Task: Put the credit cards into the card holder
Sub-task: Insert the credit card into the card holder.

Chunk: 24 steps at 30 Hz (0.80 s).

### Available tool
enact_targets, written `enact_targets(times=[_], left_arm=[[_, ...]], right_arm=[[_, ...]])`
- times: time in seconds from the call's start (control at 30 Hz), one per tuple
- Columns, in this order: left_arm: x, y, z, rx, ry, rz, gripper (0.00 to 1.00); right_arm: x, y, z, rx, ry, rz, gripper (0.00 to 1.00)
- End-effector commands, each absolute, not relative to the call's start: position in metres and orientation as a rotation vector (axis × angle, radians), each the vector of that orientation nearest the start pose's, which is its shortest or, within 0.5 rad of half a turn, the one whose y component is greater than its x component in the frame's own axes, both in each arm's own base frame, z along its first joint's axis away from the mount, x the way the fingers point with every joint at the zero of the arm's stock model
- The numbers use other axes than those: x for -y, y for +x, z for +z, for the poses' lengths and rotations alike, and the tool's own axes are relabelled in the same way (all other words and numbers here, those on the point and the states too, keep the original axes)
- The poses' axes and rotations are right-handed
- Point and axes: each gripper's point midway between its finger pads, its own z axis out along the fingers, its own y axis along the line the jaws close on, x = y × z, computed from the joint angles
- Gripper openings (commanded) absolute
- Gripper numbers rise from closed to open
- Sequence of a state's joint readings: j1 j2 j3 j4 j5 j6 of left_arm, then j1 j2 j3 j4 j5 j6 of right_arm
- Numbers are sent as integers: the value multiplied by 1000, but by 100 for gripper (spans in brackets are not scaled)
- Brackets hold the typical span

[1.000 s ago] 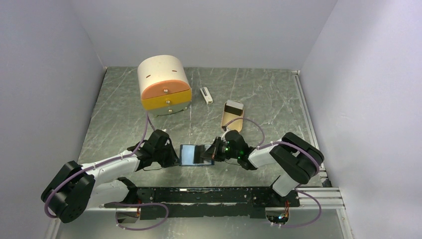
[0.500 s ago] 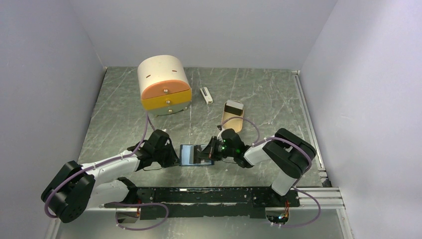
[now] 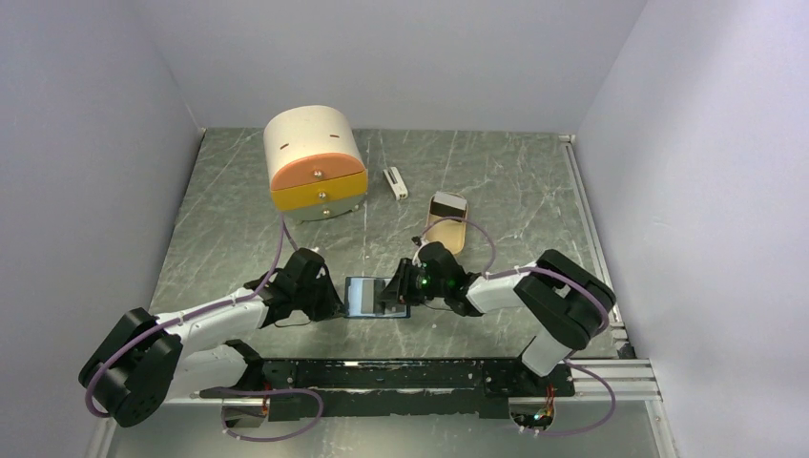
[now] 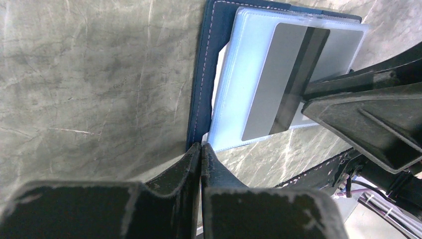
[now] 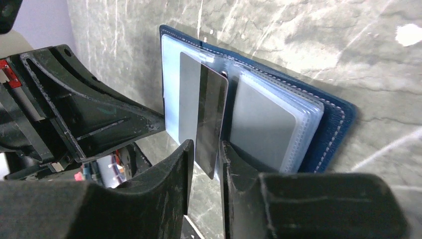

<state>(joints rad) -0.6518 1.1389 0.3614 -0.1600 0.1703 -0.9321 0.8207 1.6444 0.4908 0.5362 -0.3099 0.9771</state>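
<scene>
The right gripper (image 5: pixel 206 144) has its jaws a little apart. The near end of a card (image 5: pixel 201 99) sits in that gap and, as I read it, is no longer pinched. From there the card runs away from the fingers, up the right wrist frame. Its long axis runs across the line between the arms, and its dark stripe runs the same way. It lies over the clear sleeves (image 5: pixel 171 89) of the open holder (image 5: pixel 333 124), which is flat on the table (image 5: pixel 298 30) at frame centre. How deep its far end sits in a sleeve I cannot tell. A second card (image 5: pixel 261 124) already lies in the sleeve to its right.

Opposite, the left gripper (image 4: pixel 200 147) is closed tight on the holder's far edge, bracing it.

The right arm is nearer the card. Any further push would go across the card's width, from right to left in the top view, toward the braced edge.
</scene>
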Motion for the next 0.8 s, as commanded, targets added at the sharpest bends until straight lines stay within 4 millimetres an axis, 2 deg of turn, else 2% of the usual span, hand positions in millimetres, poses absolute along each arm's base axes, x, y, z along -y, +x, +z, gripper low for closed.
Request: enact_targets(times=[0.0,0.1,0.3,0.6,0.77], left_arm=[[201,156,13,-2704,-294,-791,9],[202,156,13,-2703,-294,-797,9],[202,156,14,-2700,-293,-803,9],[207,158,15,-2699,-287,-827,9],[208,160,18,-2695,-280,-827,9]], right_arm=[[-306,192,14,-2541,-33,1035,31],[-306,196,20,-2518,-40,1026,35],[-319,195,20,-2513,-63,1078,35],[-356,192,32,-2480,-188,1186,30],[-360,186,30,-2488,-205,1195,27]])
